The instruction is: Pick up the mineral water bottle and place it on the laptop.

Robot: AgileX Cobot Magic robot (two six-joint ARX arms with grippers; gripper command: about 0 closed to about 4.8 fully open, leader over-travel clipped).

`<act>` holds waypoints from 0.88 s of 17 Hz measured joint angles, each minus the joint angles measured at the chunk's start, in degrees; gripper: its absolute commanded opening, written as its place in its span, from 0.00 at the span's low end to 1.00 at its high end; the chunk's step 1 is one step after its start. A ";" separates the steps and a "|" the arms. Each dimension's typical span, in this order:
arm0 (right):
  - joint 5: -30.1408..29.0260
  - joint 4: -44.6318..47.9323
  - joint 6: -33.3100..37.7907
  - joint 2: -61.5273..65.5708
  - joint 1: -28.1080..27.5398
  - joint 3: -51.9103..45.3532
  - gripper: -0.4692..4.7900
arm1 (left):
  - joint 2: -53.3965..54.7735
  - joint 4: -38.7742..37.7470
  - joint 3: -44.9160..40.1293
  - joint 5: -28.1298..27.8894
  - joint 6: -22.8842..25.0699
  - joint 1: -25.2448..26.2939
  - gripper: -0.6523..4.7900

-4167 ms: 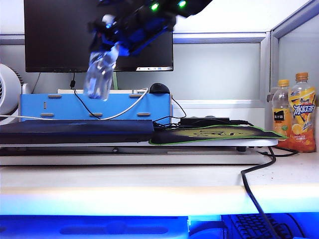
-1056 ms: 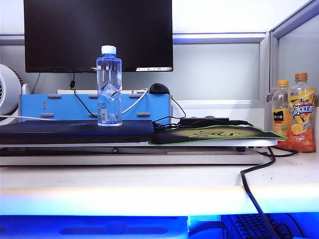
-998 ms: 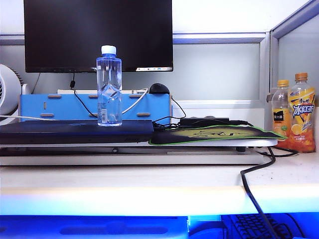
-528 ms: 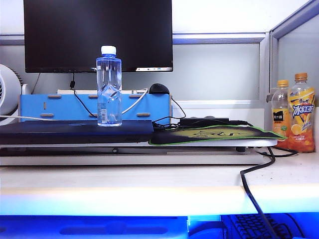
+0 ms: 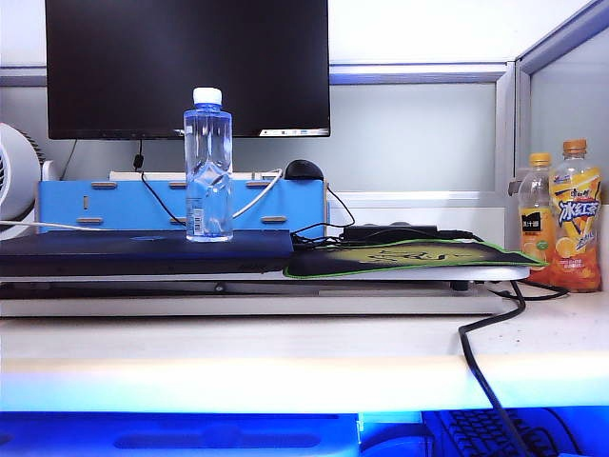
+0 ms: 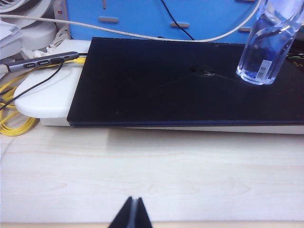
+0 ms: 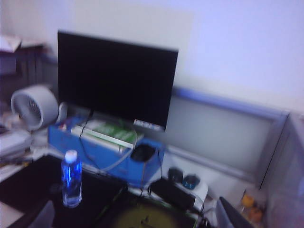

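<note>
The mineral water bottle (image 5: pixel 208 167), clear with a white cap, stands upright on the right part of the dark laptop (image 5: pixel 114 250). Neither gripper touches it. No arm shows in the exterior view. In the left wrist view the bottle (image 6: pixel 265 50) rests on the laptop lid (image 6: pixel 180 90). My left gripper (image 6: pixel 135 214) hovers shut over the pale desk, well short of the laptop. My right gripper (image 7: pixel 135 211) is open and empty, high and pulled back. From there the bottle (image 7: pixel 71 179) and the laptop (image 7: pixel 28 187) lie far below.
A black monitor (image 5: pixel 186 62) stands behind a blue box (image 5: pixel 181 202), with a white fan (image 5: pixel 14 176) at the left. A green-edged mouse pad (image 5: pixel 409 255) lies right of the laptop. Two orange-capped juice bottles (image 5: pixel 561 224) stand far right. A black cable (image 5: pixel 481 362) hangs over the desk's front.
Four seconds ago a gripper held the bottle tilted in the air above the laptop. The bottle now stands free on the laptop and the arm has left the exterior view. Only my right gripper moved over the last second.
</note>
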 measured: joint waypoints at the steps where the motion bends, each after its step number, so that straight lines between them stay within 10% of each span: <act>1: 0.24 1.51 0.02 -0.98 0.00 -2.73 1.00 | 0.00 0.00 0.00 0.00 0.00 0.00 0.12; 15: 3.30 47.39 -2.60 -14.40 -1.62 -61.68 1.00 | 0.00 0.00 0.00 0.00 0.00 0.00 0.12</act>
